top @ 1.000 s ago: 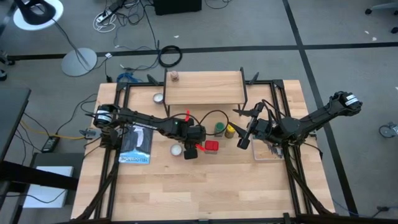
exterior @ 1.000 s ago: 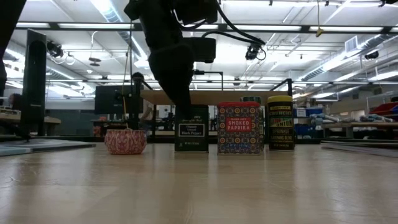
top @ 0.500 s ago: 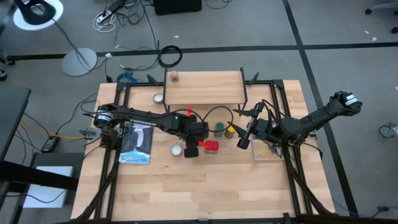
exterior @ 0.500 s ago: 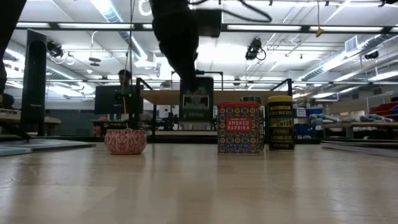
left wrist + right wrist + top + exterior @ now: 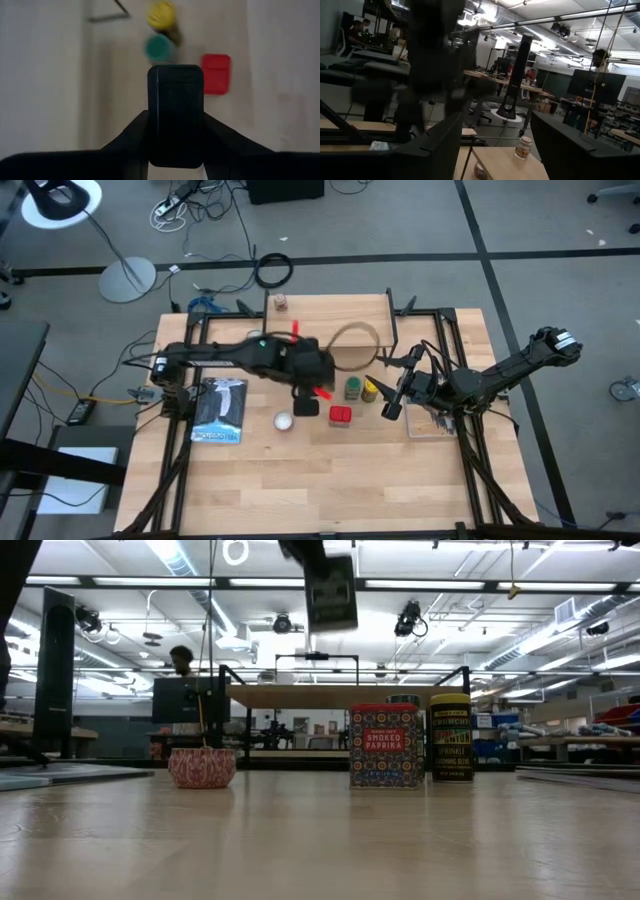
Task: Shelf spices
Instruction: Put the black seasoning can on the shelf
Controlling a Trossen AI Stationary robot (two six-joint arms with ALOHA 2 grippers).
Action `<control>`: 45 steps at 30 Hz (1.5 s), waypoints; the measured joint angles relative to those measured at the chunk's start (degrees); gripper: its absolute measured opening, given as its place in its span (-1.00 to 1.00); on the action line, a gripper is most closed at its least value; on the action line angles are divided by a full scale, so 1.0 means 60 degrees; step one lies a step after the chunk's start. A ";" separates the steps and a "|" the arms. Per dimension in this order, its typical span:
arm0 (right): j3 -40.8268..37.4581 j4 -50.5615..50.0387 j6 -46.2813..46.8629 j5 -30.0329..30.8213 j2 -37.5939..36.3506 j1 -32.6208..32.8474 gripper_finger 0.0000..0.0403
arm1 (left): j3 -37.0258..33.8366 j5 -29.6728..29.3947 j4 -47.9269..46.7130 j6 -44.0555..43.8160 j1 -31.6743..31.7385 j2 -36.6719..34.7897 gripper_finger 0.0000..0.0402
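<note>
My left gripper (image 5: 305,402) is shut on the black boxy tin (image 5: 175,100), high over the table and above the shelf top in the low view (image 5: 330,592). The red tin (image 5: 340,416), the green-capped jar (image 5: 353,388) and the yellow jar (image 5: 370,390) stand on the tabletop in front of the shelf (image 5: 340,325). A small brownish jar (image 5: 280,302) stands on the shelf's far left corner. My right gripper (image 5: 392,402) waits open to the right of the jars, holding nothing. My left gripper pinches the black tin between its two fingers (image 5: 137,132), one on each of two opposite sides (image 5: 152,125). The fingers slant down at it from above. The tin hangs about upright, lifted clear of the table and of the red tin.
A small round red-and-white patterned pot stands just left of the red tin, and a flat book (image 5: 218,410) lies farther left. Another flat thing (image 5: 432,425) lies under my right arm. Black frame rails (image 5: 190,380) run along the table's sides. People show in the room behind.
My left gripper has risen with the black tin, taking it from its place on the table beside the red tin to above the shelf's height, and has drifted a little toward the far edge. The tin stays about upright. The red tin and the jars have kept still.
</note>
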 joint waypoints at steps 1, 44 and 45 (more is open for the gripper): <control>0.0000 0.0000 0.0000 0.0007 0.0000 0.0000 0.17 | 0.0342 -0.0279 -0.0176 0.0124 0.0028 -0.0005 -0.37; -0.0004 0.0175 0.0007 -0.0119 0.0000 0.0011 0.14 | 0.0197 0.2735 0.0886 0.4352 0.6802 0.0707 -0.37; -0.0004 0.0171 0.0007 -0.0119 0.0000 0.0011 0.14 | 0.0200 0.2779 0.0933 0.4354 0.6842 0.0740 -0.37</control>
